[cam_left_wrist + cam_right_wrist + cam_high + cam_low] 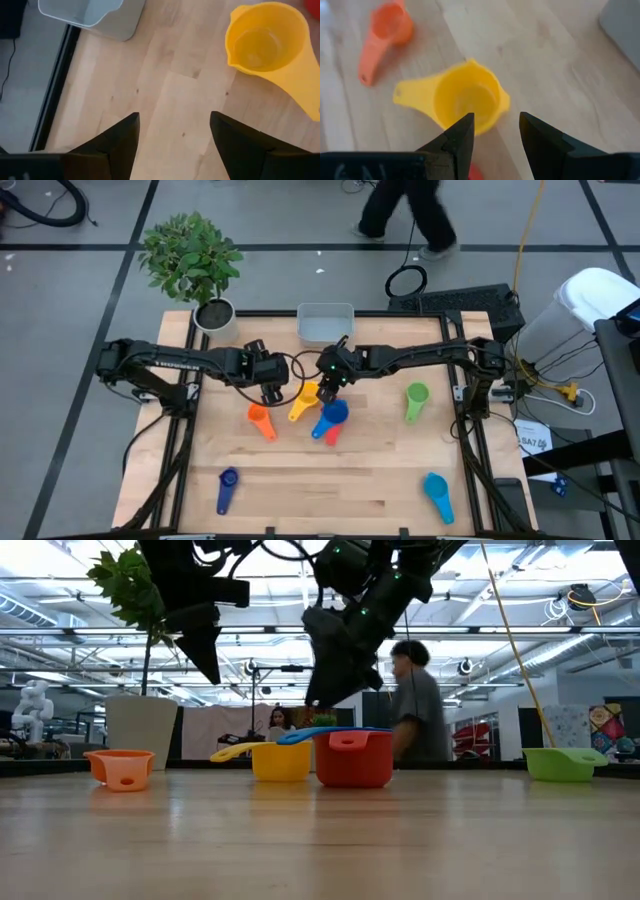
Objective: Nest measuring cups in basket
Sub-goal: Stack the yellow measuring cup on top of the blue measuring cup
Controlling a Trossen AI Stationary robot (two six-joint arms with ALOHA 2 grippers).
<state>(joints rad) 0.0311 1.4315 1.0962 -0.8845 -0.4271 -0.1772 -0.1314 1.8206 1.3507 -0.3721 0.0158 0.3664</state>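
Yellow is the cup (pixel 303 402) the coming move turns on: it lies on the table near the middle, bowl toward the basket (pixel 325 323) and flat handle running away from it toward the table's front-left, just beside the bright blue cup (pixel 331 416) resting in the red cup (pixel 353 758). The right gripper (pixel 328 385) hangs over the yellow cup's rim, fingers parted and empty, the rim showing between them in its wrist view. The left gripper (pixel 272 392) hovers just to the cup's left, also spread wide and holding nothing, bare wood between its fingers. By my judgement the right arm is nearer and better placed to take the rim; the basket waits empty at the table's back edge.
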